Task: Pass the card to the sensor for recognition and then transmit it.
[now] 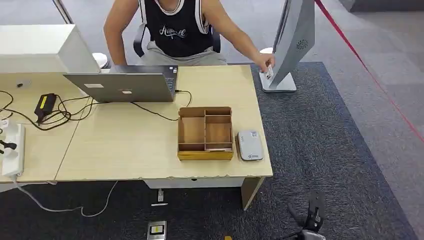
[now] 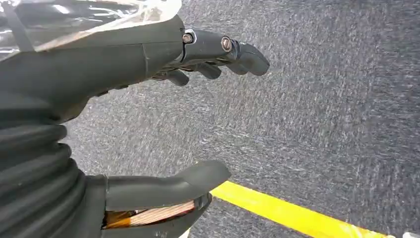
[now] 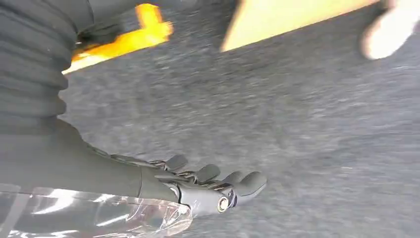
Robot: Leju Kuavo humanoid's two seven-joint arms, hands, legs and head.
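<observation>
Here, a dark grey carpet (image 1: 325,150) covers the floor, with a red line (image 1: 370,75) running across it at the far right. A light wood desk (image 1: 125,145) takes up the left and middle. A person (image 1: 175,30) in a dark sleeveless top sits at its far side, one arm reaching right. That person's hand (image 1: 263,62) holds the card (image 1: 269,73), white with small markings, just at the base of a grey upright stand (image 1: 292,42) off the desk's far right corner. On the desk: an open laptop (image 1: 125,85) at the far edge, a wooden divided tray (image 1: 205,132) near the right end, and a small grey-white sensor (image 1: 249,145) just right of the tray. Black cables (image 1: 60,112) lie at left.

Left hand (image 2: 198,109) hangs over carpet, fingers apart, grasping nothing; a yellow floor stripe (image 2: 292,215) lies beneath. Right hand (image 3: 198,186) also over carpet, released, fingers loosely extended, picture blurred.
</observation>
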